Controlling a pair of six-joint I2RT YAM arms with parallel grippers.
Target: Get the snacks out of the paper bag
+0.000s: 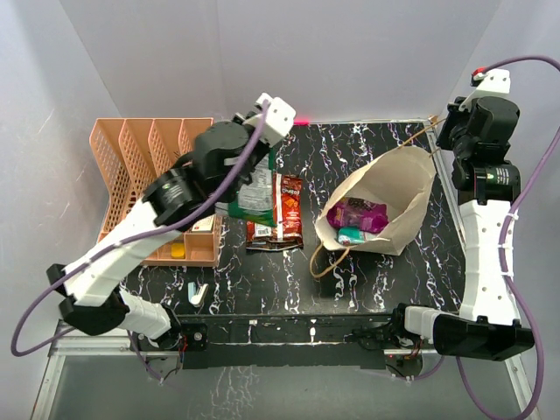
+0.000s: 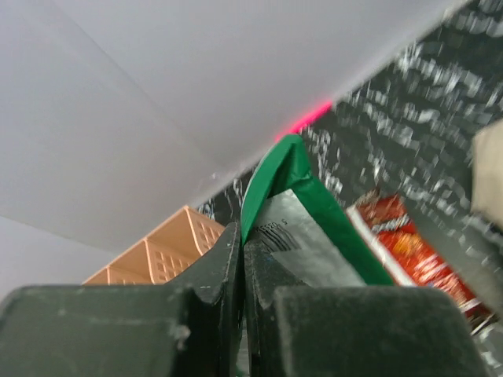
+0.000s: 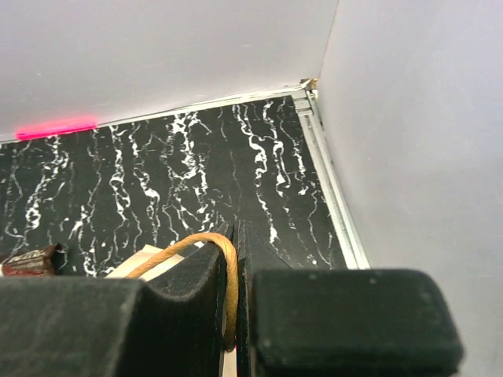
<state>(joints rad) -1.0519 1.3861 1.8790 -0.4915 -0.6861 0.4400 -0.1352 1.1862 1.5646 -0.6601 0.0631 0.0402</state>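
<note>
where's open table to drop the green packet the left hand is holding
Free for the green packet: the near strip of table between the white piece and the loose cord loop of the paper bag; the far strip beyond the red packet and bag. Crowded: the middle, where the red packet lies close to the bag mouth, and beside the peach rack.

Black marbled table (image 1: 262,280) with paper bag (image 1: 404,185), red packet (image 1: 287,201), peach rack (image 1: 122,166), small white piece (image 1: 199,293).
</note>
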